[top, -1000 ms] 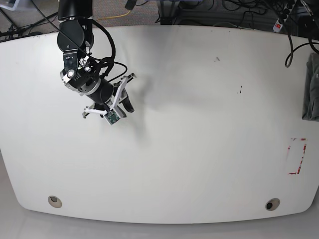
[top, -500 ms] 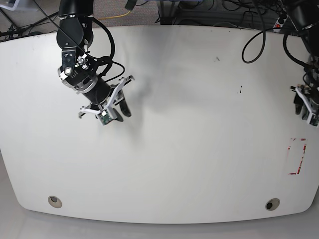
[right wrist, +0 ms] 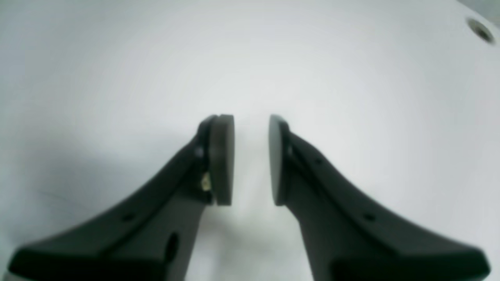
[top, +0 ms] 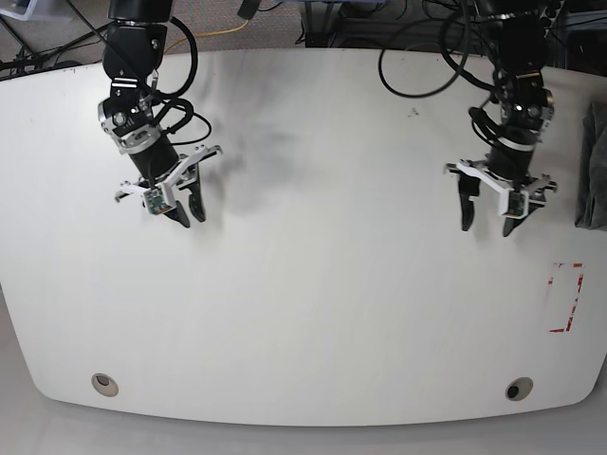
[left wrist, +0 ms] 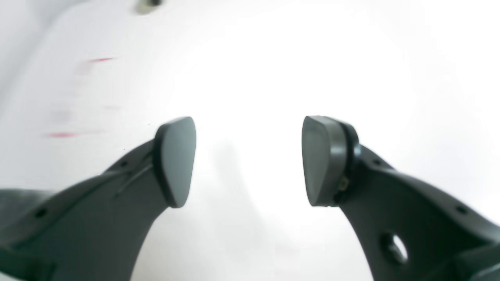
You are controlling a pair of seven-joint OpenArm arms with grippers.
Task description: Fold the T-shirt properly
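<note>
On my feed both arms hang over the white surface (top: 313, 284), nothing gripped. Left hand (top: 487, 219) sits on the base view's right side, pads (left wrist: 175, 160) spread wide, only bare surface between them in the left wrist view. Right hand (top: 187, 209) is on the base view's left, pads (right wrist: 222, 160) narrow, a slim gap with bare surface showing through, not closed on anything. The T-shirt (top: 595, 169) is a grey bunch at the far right edge of the surface in base view, partly cut off by the frame, apart from the left hand and well apart from the right. Red tape outline (top: 566, 298) is near that right edge, below the T-shirt. Two round holes (top: 104, 384) near the front edge.
</note>
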